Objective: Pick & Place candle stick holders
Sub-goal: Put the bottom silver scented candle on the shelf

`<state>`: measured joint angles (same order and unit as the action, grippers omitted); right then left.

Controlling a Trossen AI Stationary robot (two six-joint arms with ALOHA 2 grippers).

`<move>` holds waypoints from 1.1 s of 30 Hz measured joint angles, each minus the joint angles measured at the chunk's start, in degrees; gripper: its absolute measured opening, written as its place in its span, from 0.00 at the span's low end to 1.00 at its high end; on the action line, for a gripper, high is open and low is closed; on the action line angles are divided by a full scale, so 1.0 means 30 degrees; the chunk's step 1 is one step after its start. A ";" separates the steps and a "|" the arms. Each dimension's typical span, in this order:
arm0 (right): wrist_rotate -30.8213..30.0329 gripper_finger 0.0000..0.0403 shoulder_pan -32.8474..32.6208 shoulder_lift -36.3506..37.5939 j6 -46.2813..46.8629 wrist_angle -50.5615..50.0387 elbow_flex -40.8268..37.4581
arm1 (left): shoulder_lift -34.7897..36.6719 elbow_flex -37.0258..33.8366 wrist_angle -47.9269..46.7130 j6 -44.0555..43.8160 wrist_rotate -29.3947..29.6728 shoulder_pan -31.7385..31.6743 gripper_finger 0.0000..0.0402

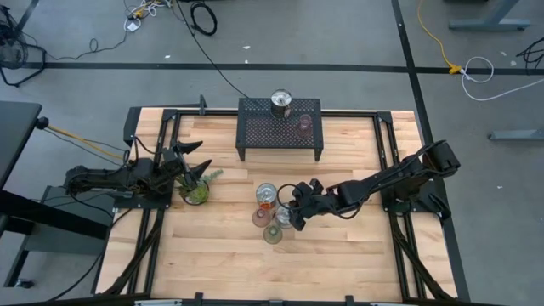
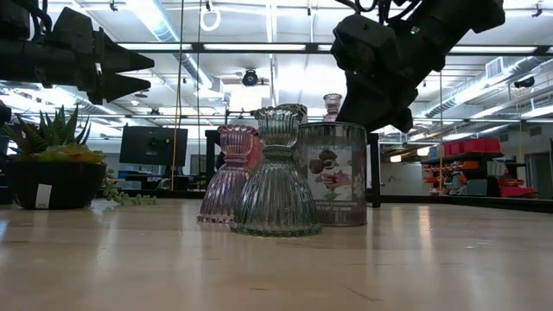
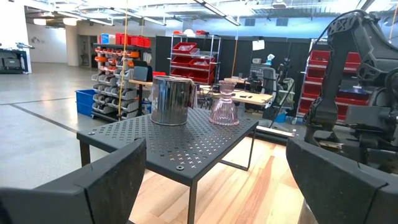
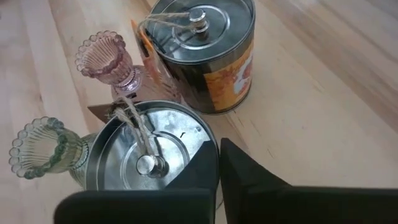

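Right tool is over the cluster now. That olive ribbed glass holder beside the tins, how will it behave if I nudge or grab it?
The olive glass holder has a narrow waist above a flared base, so a high push would probably tip it. Ribbed glass looks hard and likely slippery, probably fragile. It stands close by the pink holder and tin, so a nudge may knock those.

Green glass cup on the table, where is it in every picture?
High view: the green glass cup stands mid-table, nearest the front edge of its group.
Low view: front and centre.
Left wrist view: not in it.
Right wrist view: beside the silver tin, at.
Shared landmark: the pink glass cup next to it.
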<state>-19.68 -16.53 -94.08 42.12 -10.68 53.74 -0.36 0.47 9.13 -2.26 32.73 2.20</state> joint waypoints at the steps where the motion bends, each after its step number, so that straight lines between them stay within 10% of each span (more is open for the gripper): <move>1: 0.0196 0.01 0.0008 -0.0004 -0.0179 -0.0083 0.0118 | 0.0000 0.0000 0.0000 0.0000 -0.0007 0.0004 0.96; 33: -0.2231 0.00 0.2072 0.2438 -0.5793 -1.1390 0.9573 | 0.0005 0.0000 -0.0001 -0.0022 -0.0007 0.0006 0.96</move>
<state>-26.37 -10.32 -86.77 24.75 -44.85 82.46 -0.34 0.47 9.12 -2.33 32.71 2.22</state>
